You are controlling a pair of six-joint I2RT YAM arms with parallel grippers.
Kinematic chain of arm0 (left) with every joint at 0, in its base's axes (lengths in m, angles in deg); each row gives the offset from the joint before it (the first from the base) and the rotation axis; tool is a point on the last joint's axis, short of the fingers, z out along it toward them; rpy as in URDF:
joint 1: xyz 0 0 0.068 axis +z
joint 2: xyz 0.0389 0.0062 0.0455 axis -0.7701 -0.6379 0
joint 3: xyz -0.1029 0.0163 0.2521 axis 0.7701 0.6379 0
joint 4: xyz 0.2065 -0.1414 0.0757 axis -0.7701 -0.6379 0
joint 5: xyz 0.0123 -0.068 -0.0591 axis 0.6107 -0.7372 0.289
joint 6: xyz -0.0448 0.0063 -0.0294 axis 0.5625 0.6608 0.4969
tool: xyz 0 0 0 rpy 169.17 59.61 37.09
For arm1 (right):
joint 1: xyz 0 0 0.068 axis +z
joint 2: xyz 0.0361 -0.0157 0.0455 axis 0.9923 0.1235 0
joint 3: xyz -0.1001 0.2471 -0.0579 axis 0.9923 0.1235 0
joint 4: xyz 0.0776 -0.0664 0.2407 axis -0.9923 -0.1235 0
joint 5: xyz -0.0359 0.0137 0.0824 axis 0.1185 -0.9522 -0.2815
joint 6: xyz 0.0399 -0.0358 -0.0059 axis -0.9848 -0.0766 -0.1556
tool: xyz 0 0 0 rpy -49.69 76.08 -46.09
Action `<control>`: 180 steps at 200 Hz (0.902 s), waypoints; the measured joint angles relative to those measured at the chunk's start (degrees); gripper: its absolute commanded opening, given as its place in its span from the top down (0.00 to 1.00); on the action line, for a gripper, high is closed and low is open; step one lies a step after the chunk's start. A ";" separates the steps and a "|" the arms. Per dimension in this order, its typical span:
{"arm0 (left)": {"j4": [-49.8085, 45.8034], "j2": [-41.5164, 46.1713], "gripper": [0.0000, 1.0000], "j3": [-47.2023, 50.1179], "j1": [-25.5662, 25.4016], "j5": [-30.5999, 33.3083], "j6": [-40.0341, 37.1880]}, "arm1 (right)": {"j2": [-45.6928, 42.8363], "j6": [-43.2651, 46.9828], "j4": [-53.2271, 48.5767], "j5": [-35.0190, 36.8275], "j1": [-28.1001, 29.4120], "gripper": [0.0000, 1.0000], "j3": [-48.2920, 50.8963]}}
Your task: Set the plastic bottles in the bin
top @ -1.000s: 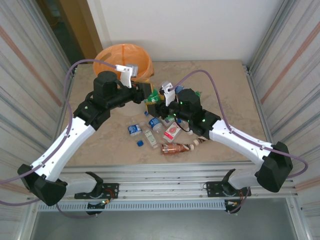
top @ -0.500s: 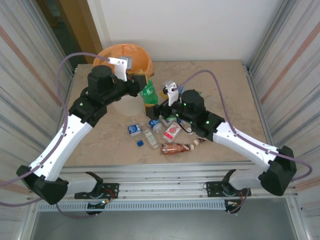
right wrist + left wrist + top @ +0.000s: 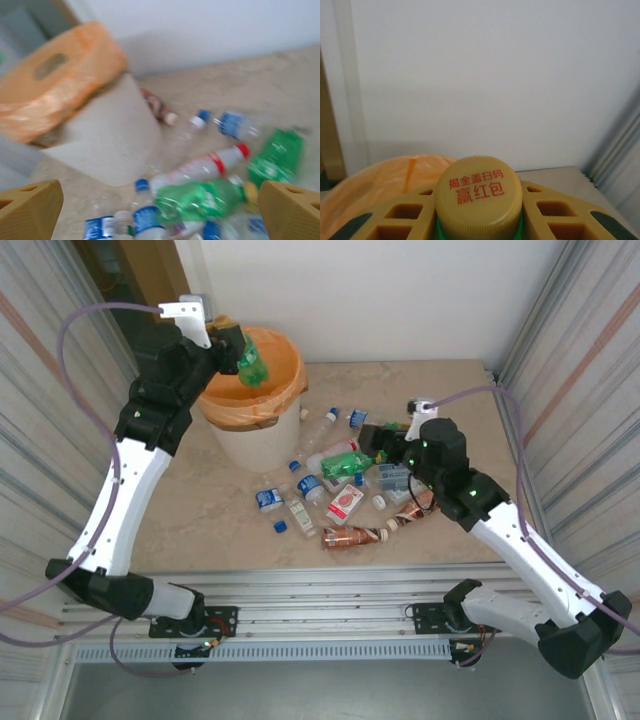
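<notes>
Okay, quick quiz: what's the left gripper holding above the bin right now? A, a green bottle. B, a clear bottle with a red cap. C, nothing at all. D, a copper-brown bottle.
A: in the top view the left gripper is clamped on a green bottle, held in the air over the orange-lined bin.

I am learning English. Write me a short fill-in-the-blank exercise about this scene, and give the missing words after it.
The left gripper is shut on a ____ bottle over the bin. The bag lining the bin is ____. The right gripper hangs ____ over the loose bottles on the table.
Missing words: green; orange; open.
</notes>
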 measured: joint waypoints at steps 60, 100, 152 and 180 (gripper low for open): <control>-3.58 -11.15 1.00 -7.85 1.95 2.93 -2.75 | 0.35 -10.86 -18.75 0.20 -11.87 0.02 0.83; -5.77 -16.72 1.00 -8.92 1.95 3.21 -3.72 | 0.26 -13.86 -25.92 0.74 -13.00 0.02 3.52; -6.93 -21.35 0.95 -8.92 1.97 3.45 -3.87 | -4.00 -17.25 -29.31 0.22 -14.34 0.02 11.10; -6.95 -22.80 0.88 -8.92 1.97 3.67 -3.87 | -5.70 -18.75 -29.14 -1.07 -14.82 0.02 14.53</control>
